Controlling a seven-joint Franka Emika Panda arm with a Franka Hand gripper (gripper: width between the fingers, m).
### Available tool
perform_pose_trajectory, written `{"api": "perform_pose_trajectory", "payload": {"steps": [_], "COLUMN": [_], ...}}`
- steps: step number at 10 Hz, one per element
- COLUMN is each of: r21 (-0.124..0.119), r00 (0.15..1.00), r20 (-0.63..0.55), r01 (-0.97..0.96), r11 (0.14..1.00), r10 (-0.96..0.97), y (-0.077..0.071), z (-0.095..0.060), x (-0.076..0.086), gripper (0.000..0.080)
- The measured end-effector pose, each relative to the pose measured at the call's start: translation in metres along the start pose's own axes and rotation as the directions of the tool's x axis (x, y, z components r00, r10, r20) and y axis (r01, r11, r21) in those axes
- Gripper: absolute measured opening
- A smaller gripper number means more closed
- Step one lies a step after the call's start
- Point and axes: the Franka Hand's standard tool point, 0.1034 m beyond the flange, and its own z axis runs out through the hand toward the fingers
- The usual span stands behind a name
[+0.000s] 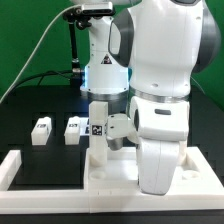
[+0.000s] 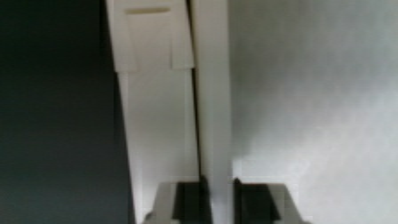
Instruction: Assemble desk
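Pinching narrowly around an upright panel (image 1: 97,147) (its base is hidden), the gripper (image 2: 217,198) is probably risking a jam if the panel is leaning off-axis.

Place: probably a robotics lab
Signs: robot arm (image 1: 165,90) over black table (image 1: 40,105); green backdrop (image 1: 25,30) far behind; white border bar (image 1: 30,168) near

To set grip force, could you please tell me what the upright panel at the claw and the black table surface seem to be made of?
Upright panel: likely hard plastic, matte white, with crisp square edges and no grain. Black table surface: dark, dull and glare-free, perhaps cloth or a mat; I cannot tell which.
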Motion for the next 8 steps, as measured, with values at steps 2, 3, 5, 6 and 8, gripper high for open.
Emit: {"api": "perform_pose_trajectory", "payload": {"steps": [2, 3, 5, 6, 8], "r21": [-0.001, -0.001, -0.002, -0.002, -0.001], "r00": [1.000, 1.000, 1.000, 1.000, 1.000], "r20": [-0.001, -0.001, -0.001, -0.001, -0.001], "r01": [-0.001, -0.001, -0.001, -0.002, -0.002], "r11": [1.000, 1.000, 1.000, 1.000, 1.000], "r10": [0.001, 0.001, 0.001, 0.002, 0.002], "y": [0.0003, 0.0004, 0.0006, 0.0006, 0.0002], "z": [0.0001, 0.0000, -0.0003, -0.0003, 0.0004], "x": [-0.0005, -0.0006, -0.0008, -0.0008, -0.0011], "gripper": [0.0057, 0.0057, 0.0268, 0.0407, 0.0582]}}
